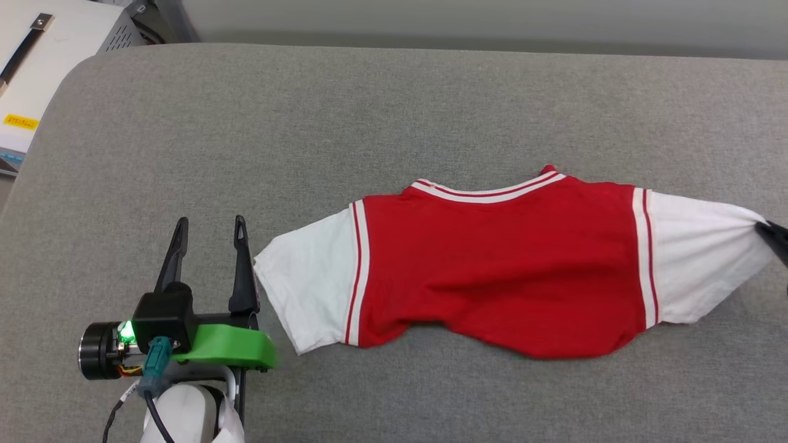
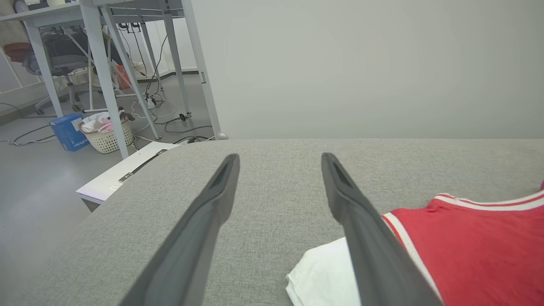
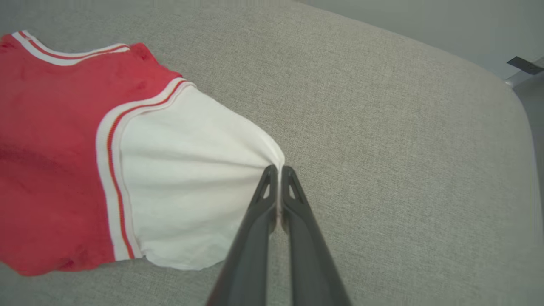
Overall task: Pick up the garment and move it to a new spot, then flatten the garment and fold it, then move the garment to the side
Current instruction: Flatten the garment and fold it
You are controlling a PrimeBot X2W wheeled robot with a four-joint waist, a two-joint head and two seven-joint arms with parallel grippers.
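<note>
Clamping a white sleeve [image 3: 187, 170] of the jersey T-shirt [image 3: 51, 148], the right gripper [image 3: 278, 170] is showing partly in its wrist view. The left gripper [image 1: 210, 221] is resting open beside the opposite sleeve [image 1: 308, 295] in the head view.

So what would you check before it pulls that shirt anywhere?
1. Right gripper shut on the white sleeve: ok, the cloth bunches at its tips.
2. Layers of sleeve caught there: cannot tell.
3. Left gripper holding the other sleeve: not ok, it stands open beside it, gripping nothing.
4. Shirt lying flat: not ok, its lower edge is wavy and bunched.
5. Shirt wholly on the grey table: not ok, the right gripper holds one sleeve end up off it.
</note>
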